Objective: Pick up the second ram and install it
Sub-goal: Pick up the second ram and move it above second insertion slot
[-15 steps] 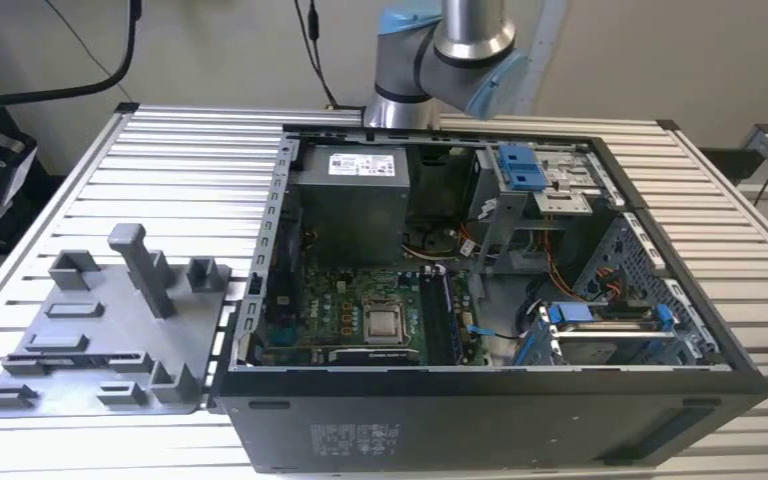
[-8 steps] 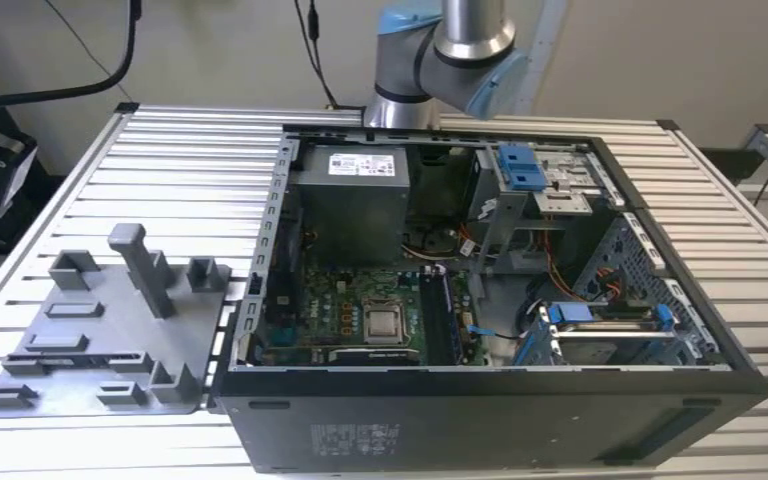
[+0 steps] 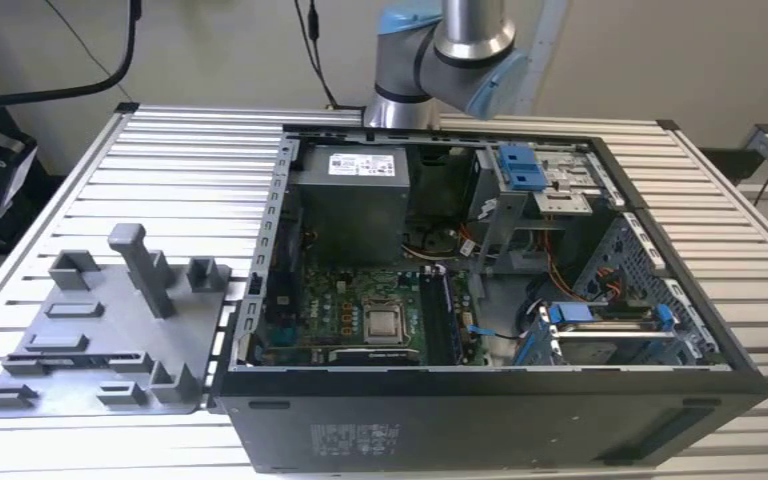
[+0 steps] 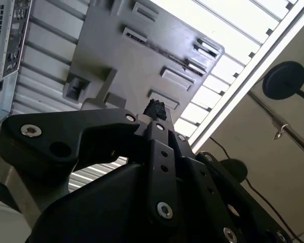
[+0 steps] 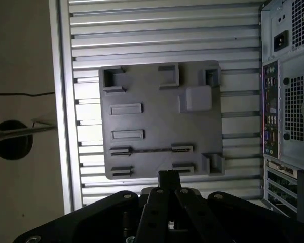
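In both wrist views my gripper (image 5: 167,176) (image 4: 154,109) hangs well above the grey fixture plate (image 5: 157,116) (image 4: 116,45), its black fingers drawn together to a single tip with nothing between them. The second ram (image 5: 152,150) (image 4: 159,50) is a thin dark stick standing on edge in the plate's slotted holders. In the first wrist view it lies a little way past my fingertip. The pair of holders (image 5: 120,170) beside it is partly hidden by my fingers. In the exterior view the plate (image 3: 91,330) lies to the left of the open computer case (image 3: 491,300).
The case lies on its side on a slatted metal table (image 3: 184,160), with the motherboard (image 3: 357,310), power supply (image 3: 351,200) and blue-latched drive bays (image 3: 524,170) exposed. Grey posts (image 3: 137,265) rise from the fixture plate. The arm (image 3: 438,60) rises behind the case.
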You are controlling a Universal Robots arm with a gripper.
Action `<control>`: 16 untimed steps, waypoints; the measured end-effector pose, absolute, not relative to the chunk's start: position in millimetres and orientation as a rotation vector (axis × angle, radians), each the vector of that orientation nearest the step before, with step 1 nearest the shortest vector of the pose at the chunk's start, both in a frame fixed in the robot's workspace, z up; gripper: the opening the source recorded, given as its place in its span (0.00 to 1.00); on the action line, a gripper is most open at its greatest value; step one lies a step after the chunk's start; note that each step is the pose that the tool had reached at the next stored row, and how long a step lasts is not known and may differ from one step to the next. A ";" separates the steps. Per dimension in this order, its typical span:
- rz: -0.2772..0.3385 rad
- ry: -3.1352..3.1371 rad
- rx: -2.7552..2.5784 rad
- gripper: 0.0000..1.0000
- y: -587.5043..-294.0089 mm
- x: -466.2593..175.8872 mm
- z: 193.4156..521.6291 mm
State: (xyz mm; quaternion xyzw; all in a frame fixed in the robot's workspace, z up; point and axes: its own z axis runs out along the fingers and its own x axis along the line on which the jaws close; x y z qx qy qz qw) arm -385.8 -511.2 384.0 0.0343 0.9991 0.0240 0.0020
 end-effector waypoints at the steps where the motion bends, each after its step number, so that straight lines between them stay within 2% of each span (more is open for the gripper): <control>1: 0.075 3.135 0.104 0.11 -511.2 -385.8 384.0; 16: 0.075 3.139 -0.029 0.11 -511.2 -385.8 384.0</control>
